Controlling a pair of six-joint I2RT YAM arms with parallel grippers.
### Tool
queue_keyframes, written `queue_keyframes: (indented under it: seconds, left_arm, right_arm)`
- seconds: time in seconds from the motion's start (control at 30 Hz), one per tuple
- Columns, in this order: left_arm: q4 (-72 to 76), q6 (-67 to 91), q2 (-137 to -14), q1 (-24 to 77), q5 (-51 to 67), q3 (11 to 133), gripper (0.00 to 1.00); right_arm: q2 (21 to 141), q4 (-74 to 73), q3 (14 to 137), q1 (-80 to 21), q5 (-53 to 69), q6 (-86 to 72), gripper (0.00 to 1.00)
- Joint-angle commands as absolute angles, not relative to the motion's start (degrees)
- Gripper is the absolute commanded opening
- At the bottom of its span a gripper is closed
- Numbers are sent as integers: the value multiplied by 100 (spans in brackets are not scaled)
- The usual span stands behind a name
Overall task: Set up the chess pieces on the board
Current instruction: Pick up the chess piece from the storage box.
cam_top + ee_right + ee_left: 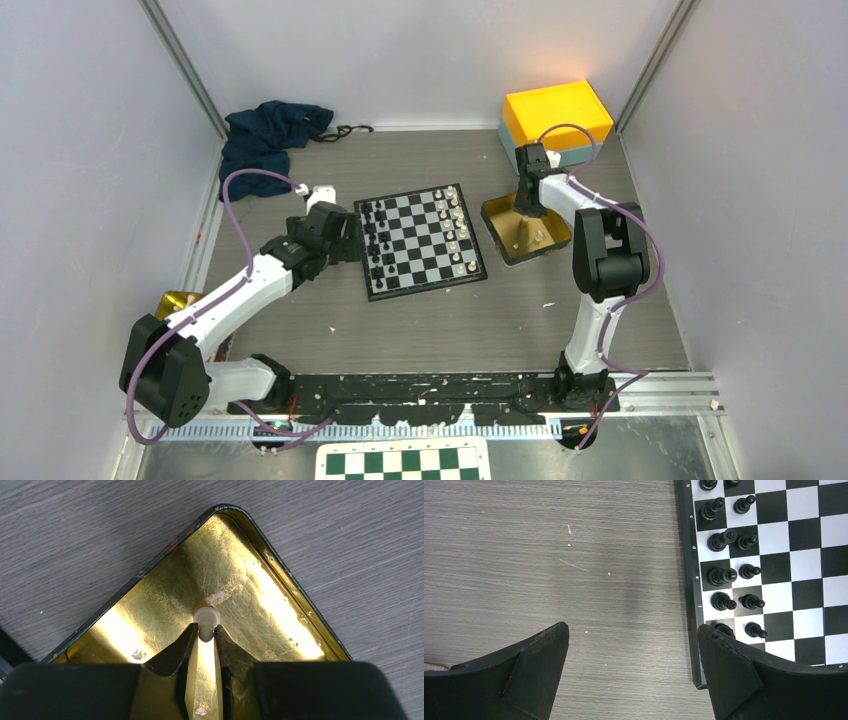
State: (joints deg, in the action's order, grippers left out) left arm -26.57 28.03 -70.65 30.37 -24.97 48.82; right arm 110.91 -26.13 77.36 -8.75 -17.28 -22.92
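Note:
The board (pixel 421 240) lies mid-table, with black chess pieces (pixel 373 243) in two columns along its left side and white ones (pixel 455 230) along its right. My left gripper (pixel 631 627) is open over bare table just left of the board (pixel 804 565). Its right finger overlaps the board's corner near the black pieces (pixel 724 572). My right gripper (pixel 205 629) reaches down into a gold tin (pixel 165 595) right of the board. Its fingertips are pinched on a small white chess piece (pixel 206 620) standing on the tin's floor.
A yellow box (pixel 556 115) stands at the back right behind the tin (pixel 497 212). A dark blue cloth (pixel 268 135) lies at the back left. A gold object (pixel 178 300) peeks out beside the left arm. A green-and-white checkered panel (pixel 403 462) sits below the arm bases.

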Motion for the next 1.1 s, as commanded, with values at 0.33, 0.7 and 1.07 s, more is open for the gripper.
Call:
queue_keyframes:
  seconds: [0.33,0.7,1.07]
  left_arm:
    - [-2560,2771,-7058,3059,-2593,4966,100]
    - [-2518,2791,-7026,3057,-2570,4913,100]
    - [-2503,2821,-6998,3057,-2512,4887,100]
  right_arm:
    - [10925,-2418,7903,-801,-1715,-2364,9]
    - [10241,-2696,7790,-971,-1526,-2378,8]
    - [9250,-3091,7368,-2102,-1661,-2281,7]
